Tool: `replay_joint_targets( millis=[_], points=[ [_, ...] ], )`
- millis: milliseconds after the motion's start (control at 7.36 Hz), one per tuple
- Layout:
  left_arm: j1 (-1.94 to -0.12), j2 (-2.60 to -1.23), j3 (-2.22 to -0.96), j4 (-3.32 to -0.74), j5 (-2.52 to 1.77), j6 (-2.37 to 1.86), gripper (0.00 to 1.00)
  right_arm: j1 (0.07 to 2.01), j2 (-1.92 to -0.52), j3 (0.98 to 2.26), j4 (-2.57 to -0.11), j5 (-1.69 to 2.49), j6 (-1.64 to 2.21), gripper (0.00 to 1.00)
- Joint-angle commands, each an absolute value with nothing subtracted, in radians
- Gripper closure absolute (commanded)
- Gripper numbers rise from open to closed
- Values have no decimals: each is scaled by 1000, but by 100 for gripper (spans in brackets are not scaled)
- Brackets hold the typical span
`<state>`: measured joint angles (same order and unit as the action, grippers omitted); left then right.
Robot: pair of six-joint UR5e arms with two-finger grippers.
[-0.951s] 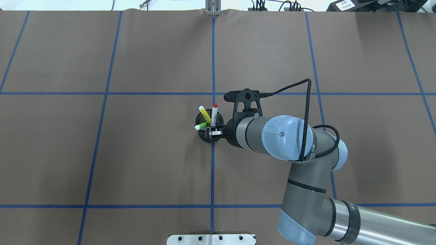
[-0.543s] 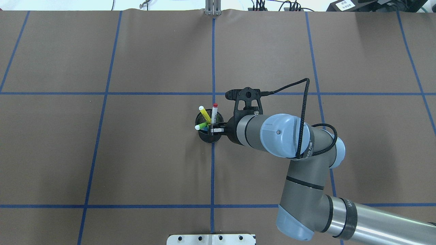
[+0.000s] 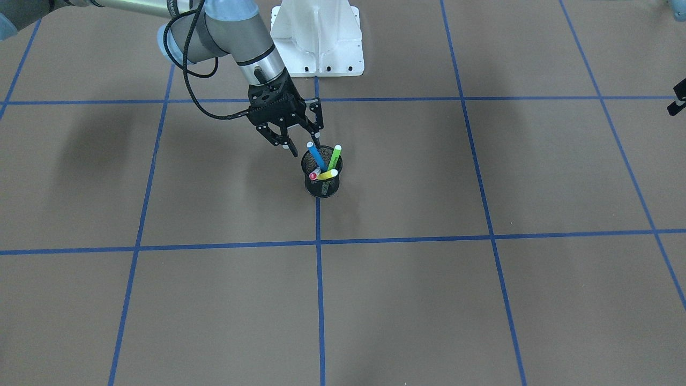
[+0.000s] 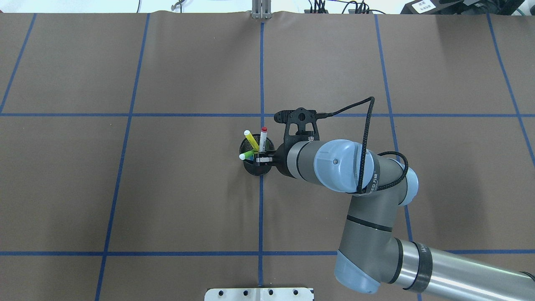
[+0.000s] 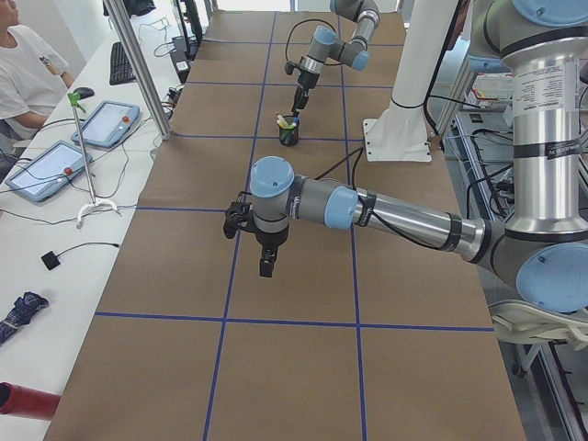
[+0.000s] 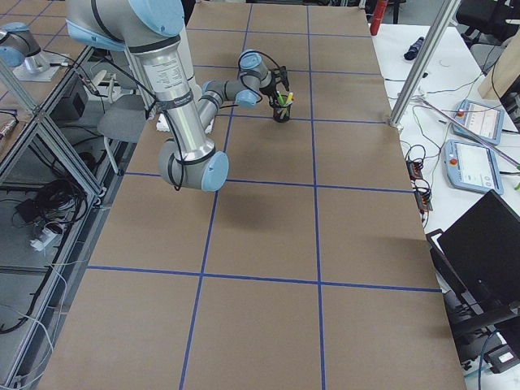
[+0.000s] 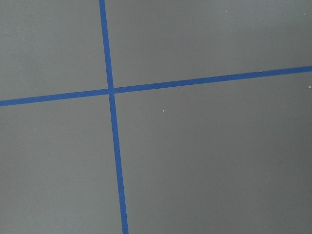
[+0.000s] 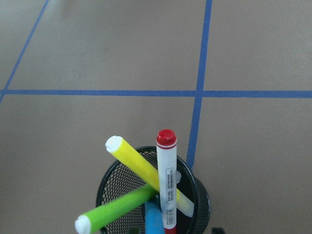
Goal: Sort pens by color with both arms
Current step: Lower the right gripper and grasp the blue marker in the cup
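Reaches with the right arm (image 4: 368,196) to the mesh cup (image 3: 323,187); parks the left arm (image 5: 386,209) well apart, left gripper (image 5: 265,266) opening impossible to tell. Holds the right gripper (image 3: 306,146) half open, empty, jaws either side of the blue pen (image 3: 317,158) at its pale top, shaft slanting down into the cup beneath, beside green pen (image 3: 334,157), yellow pen (image 3: 328,174), red pen (image 3: 313,175).

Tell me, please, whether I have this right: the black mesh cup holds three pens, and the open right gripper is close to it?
Not quite: the cup holds four, not three. The front-facing view shows a blue pen beside the green pen, the yellow pen and the red-capped pen. The rest stands: the right gripper is open and close to the cup.
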<state>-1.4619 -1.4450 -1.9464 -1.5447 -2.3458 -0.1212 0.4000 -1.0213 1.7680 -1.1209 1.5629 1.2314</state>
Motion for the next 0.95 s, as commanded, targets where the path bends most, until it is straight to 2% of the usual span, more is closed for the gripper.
replay_joint_targets(
  millis=[0, 272, 408, 543, 679, 815],
  points=[
    [-1462, -1445, -1945, -1545, -2345, -121, 1, 394, -1012, 1759, -1121, 1563, 1233, 46],
    [-1462, -1445, -1945, -1545, -2345, -121, 0, 393, -1016, 1759, -1120, 1565, 1233, 49],
    [-1462, -1445, -1945, -1545, -2345, -121, 1, 393, -1014, 1759, -1120, 1565, 1233, 57],
    [-1462, -1445, -1945, -1545, -2345, -121, 1, 393, -1014, 1761, -1120, 1566, 1233, 76],
    [-1462, -1445, -1945, -1545, -2345, -121, 1, 393, -1014, 1761, -1118, 1569, 1233, 99],
    [-1462, -1445, -1945, -1545, -2345, -121, 1, 393, -1015, 1763, -1118, 1574, 1233, 100]
  ],
)
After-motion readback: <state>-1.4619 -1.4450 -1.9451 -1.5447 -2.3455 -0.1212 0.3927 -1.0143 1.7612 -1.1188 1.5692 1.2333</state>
